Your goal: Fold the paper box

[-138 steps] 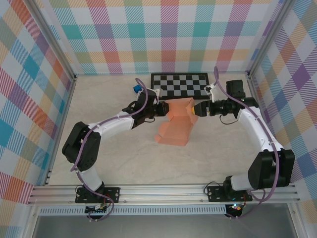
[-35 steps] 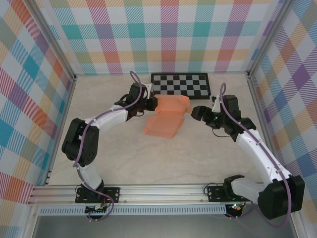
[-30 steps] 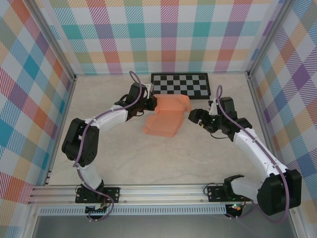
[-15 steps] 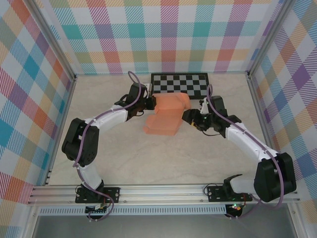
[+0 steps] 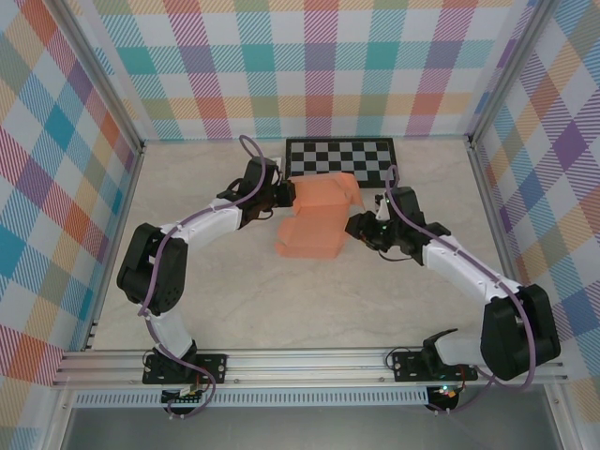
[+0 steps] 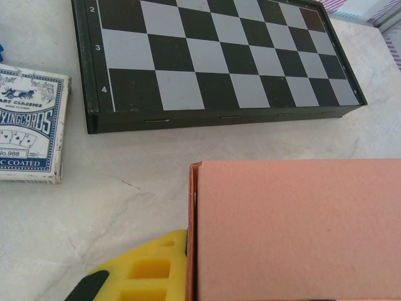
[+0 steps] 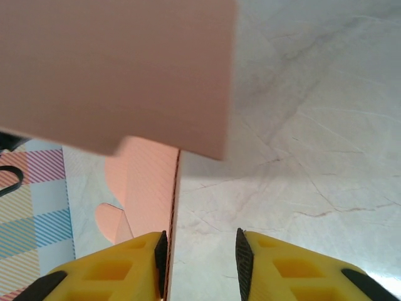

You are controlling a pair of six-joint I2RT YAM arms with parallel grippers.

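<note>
Left hand (image 5: 284, 199) pinching paper box (image 5: 314, 230) edge, right hand (image 7: 200, 246) spread astride opposite flap

Paper box (image 5: 314, 225) between left tool (image 5: 285, 199) and right tool (image 5: 352, 225), chessboard (image 5: 342, 157) behind

Chessboard (image 5: 347, 155) behind paper box (image 5: 314, 230) — nearside seemingly free.

A black and grey checkered board (image 5: 340, 159) is laid flat at the back of a pale, stone-look table (image 5: 234, 300). A blue and white pack of cards (image 6: 28, 125) is seen lying flat just beside one short end of the board, with a small gap between them. Behind the board, walls (image 5: 309, 66) covered in bright coloured checks are set up.
</note>
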